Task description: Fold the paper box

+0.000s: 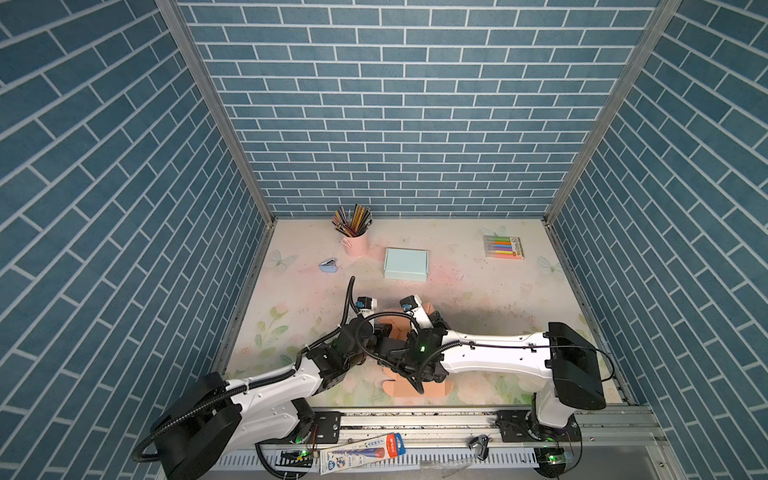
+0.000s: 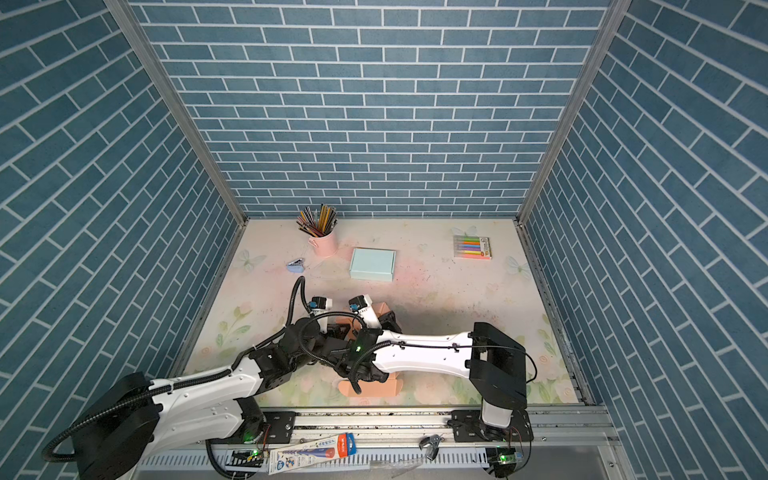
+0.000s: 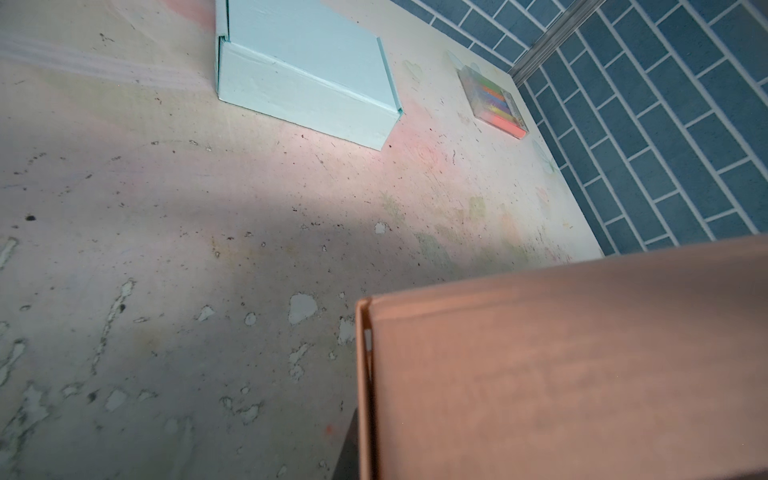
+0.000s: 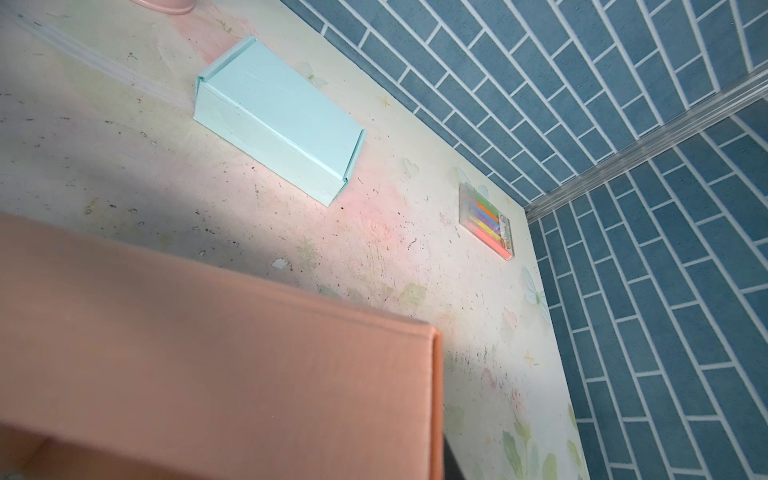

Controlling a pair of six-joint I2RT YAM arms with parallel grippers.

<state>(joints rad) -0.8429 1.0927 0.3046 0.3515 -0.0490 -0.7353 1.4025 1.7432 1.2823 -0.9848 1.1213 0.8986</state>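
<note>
Near the front edge of the worktop (image 1: 478,299), in both top views: peach box (image 1: 415,388) (image 2: 374,386), partly folded, lying under left arm (image 1: 282,380) and right arm (image 1: 490,353) at their meeting point, well short of the blue box (image 1: 406,264). Over its far end, left gripper (image 1: 381,331) and right gripper (image 1: 435,321) side by side, mostly hidden; left one pressed together, on the box or on nothing, cannot tell; right one, cannot tell whether spread or pinching.

From the left wrist: raised panel (image 3: 540,374) of the box close up, one upright corner in sight, no fingers visible.

From the right wrist: same panel (image 4: 208,353), opposite corner in sight, again no fingers.

By judgement: long axis of the panel across, from gripper to gripper, each arm equally near its own end; likely needs an even move at both ends, else a skewed fold.
</note>
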